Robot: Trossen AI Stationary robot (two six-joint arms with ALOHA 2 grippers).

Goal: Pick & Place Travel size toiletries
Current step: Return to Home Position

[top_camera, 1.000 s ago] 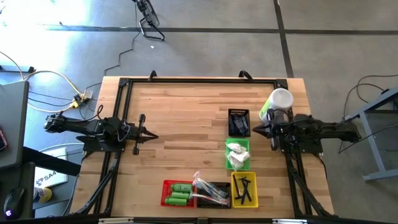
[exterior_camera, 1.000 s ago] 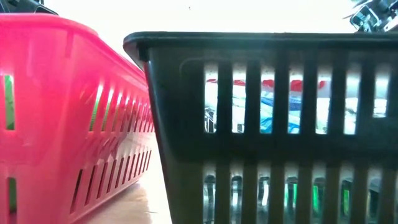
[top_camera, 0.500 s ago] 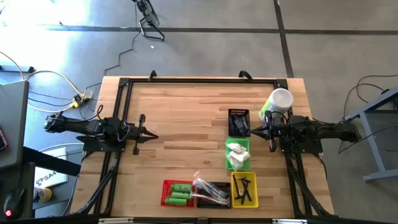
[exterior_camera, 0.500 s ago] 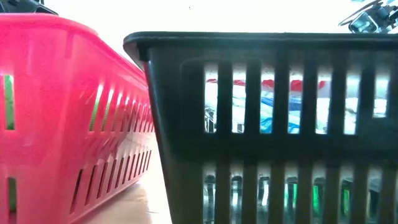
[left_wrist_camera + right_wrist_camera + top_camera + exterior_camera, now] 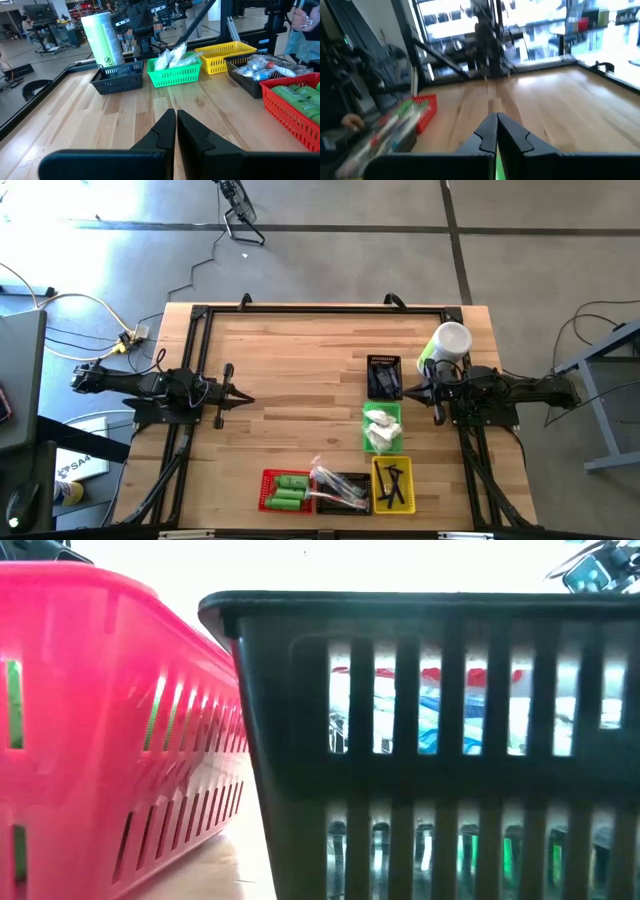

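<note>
At 6 o'clock on the table, viewed from above, found green bottles lying inside the red basket. Just beside, toward 5 o'clock, recorded clear-wrapped toothbrushes in a black basket, then black razors in the yellow basket, set side by side in a row. At 4 o'clock, noted white packets heaped in the green basket. Nearer 3 o'clock, just beside that one, logged dark tubes in a second black basket. At 2 o'clock, observed a white canister standing upright near the table corner.

Located the left gripper at 9 o'clock over bare wood, well apart from every basket; confirmed by its wrist view fingers pressed together, gripping nothing. Located the right gripper at 3 o'clock, near the second black basket and the canister; confirmed fingers closed flat against each other, likewise empty. From table height, saw only red and black basket walls close up, with toothbrush wrappers showing through the black slots.
</note>
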